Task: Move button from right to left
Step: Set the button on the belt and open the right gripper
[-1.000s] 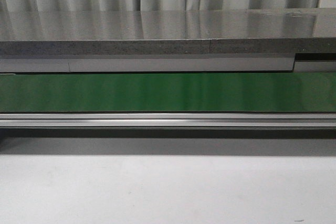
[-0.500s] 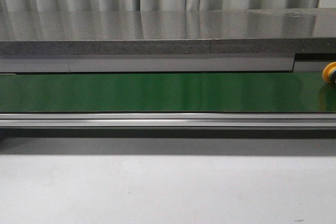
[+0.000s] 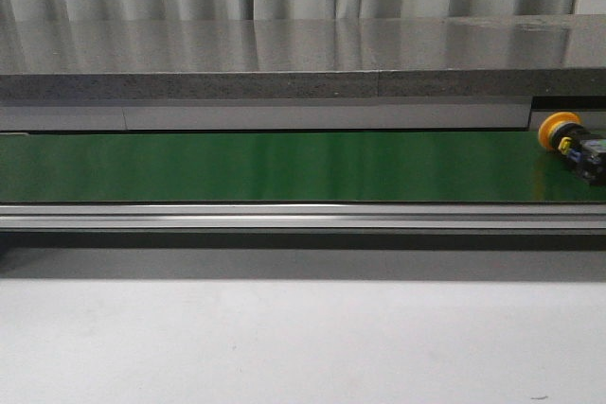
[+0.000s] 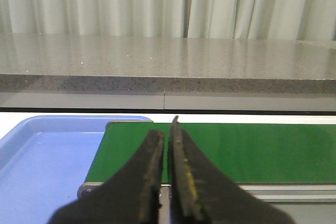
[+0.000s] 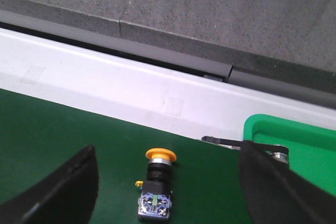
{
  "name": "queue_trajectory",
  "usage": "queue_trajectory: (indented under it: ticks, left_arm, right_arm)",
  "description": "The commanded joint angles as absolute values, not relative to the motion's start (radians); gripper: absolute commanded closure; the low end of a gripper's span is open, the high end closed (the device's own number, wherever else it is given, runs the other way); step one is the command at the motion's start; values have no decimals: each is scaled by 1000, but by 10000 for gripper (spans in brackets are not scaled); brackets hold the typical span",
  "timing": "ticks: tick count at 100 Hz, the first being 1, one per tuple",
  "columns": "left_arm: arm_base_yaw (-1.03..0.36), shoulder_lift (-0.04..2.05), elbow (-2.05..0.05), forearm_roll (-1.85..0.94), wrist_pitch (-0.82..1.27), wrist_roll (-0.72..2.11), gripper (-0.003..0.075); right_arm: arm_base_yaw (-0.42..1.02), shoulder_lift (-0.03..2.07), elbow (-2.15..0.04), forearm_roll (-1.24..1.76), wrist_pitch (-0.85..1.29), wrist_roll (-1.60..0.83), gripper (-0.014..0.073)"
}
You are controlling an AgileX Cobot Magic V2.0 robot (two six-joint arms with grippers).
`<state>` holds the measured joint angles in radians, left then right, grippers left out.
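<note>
The button lies on its side at the far right end of the green belt, yellow cap pointing left. In the right wrist view the button lies on the belt between the two dark fingers of my right gripper, which stands wide open around it without touching it. My left gripper hangs over the belt's left end, its fingers nearly together with nothing between them. Neither gripper shows in the front view.
A blue tray sits just past the belt's left end. A green bin stands beside the belt's right end. A grey stone counter runs behind the belt, and an aluminium rail runs along its front.
The button has come into the front view from the right edge and travelled left along the belt; earlier the belt was bare.
</note>
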<state>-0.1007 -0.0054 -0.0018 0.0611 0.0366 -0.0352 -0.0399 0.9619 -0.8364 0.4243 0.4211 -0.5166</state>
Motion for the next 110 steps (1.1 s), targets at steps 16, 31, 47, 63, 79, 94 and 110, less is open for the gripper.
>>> queue_trajectory:
  ticks: [16, 31, 47, 63, 79, 94, 110]
  left_arm:
    - [-99, -40, 37, 59, -37, -43, 715]
    - [-99, -40, 37, 59, -37, -43, 715]
    - [-99, -40, 37, 59, -37, -43, 715]
    - [-99, -40, 37, 59, -37, -43, 715]
    - [-99, -40, 37, 59, -37, -43, 715]
    - [-99, -40, 37, 59, -37, -43, 715]
    - [-99, -40, 37, 59, -37, -43, 715]
  right_arm:
    - [12, 706, -624, 443, 173, -540, 71]
    - [13, 526, -511, 445, 157, -540, 75]
    - [13, 359, -434, 446, 206, -540, 75]
    - [13, 240, -371, 446, 267, -540, 75]
    - [13, 195, -337, 446, 240, -540, 75]
    - [13, 195, -337, 446, 202, -540, 129]
    - [13, 195, -337, 446, 199, -540, 330]
